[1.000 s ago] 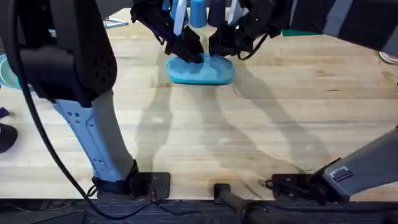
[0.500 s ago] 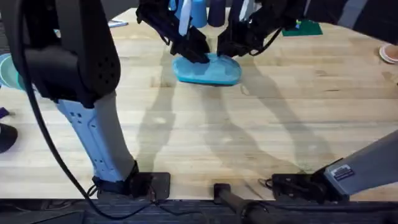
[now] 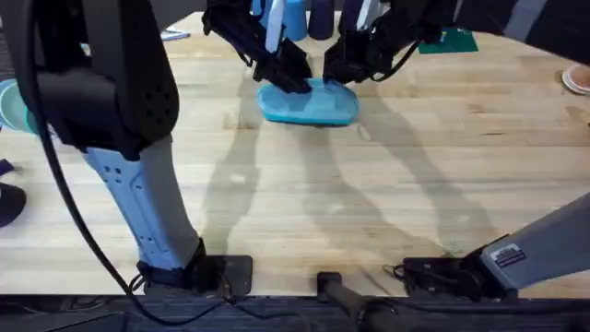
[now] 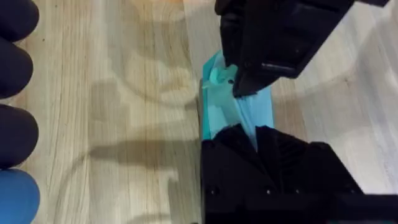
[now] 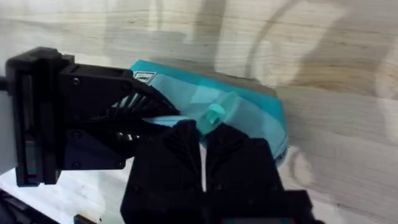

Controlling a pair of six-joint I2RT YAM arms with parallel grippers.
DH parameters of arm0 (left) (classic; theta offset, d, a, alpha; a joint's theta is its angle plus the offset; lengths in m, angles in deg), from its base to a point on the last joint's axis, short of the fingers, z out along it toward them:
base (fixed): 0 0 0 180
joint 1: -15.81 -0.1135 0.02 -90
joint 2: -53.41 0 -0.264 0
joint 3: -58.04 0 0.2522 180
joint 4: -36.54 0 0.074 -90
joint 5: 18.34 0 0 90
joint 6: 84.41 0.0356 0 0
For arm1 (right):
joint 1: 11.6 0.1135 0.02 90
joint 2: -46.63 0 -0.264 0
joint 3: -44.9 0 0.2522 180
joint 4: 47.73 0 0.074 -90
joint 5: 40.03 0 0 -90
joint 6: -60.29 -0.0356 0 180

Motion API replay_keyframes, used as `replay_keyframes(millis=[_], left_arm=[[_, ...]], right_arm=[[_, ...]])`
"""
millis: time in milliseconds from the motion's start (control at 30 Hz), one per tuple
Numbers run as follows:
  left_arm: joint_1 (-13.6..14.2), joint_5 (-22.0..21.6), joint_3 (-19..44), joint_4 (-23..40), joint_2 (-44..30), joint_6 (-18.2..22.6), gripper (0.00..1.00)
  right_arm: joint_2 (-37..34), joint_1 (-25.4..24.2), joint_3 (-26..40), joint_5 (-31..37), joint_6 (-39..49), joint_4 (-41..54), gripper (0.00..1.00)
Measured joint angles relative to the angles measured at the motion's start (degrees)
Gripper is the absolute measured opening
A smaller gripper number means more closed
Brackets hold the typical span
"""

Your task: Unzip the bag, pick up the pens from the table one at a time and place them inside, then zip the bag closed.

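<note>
left tool (image 3: 293, 81) pinching bag (image 3: 309, 106) | right tool (image 3: 334, 74) clamped on zipper pull (image 5: 213, 116) | table (image 3: 369, 203) bare nearside

Blue cylinders (image 3: 293, 18) stand at the far edge; a green plate (image 3: 9, 103) lies left.

Both arms outstretched, left gripper (image 3: 293, 81) and right gripper (image 3: 334, 72) seemingly pinched shut, tips close together.
</note>
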Motion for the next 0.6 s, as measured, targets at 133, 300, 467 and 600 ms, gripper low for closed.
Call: replay_keyframes(millis=[133,300,467,600], left_arm=[[0.0,0.0,0.0,0.0,0.0,0.0,0.042],[0.0,0.2,0.0,-0.2,0.0,0.0,0.042],[0.2,0.5,0.0,-0.5,0.0,0.0,0.042],[0.4,1.1,0.0,-0.7,0.0,0.0,0.042]], right_arm=[[0.0,-0.1,0.0,0.0,0.0,0.0,0.033],[0.0,-0.6,0.0,-0.1,0.0,0.0,0.033],[0.1,-1.4,0.1,-0.9,0.0,0.3,0.033],[0.4,-2.2,0.1,-1.7,0.0,0.6,0.033]])
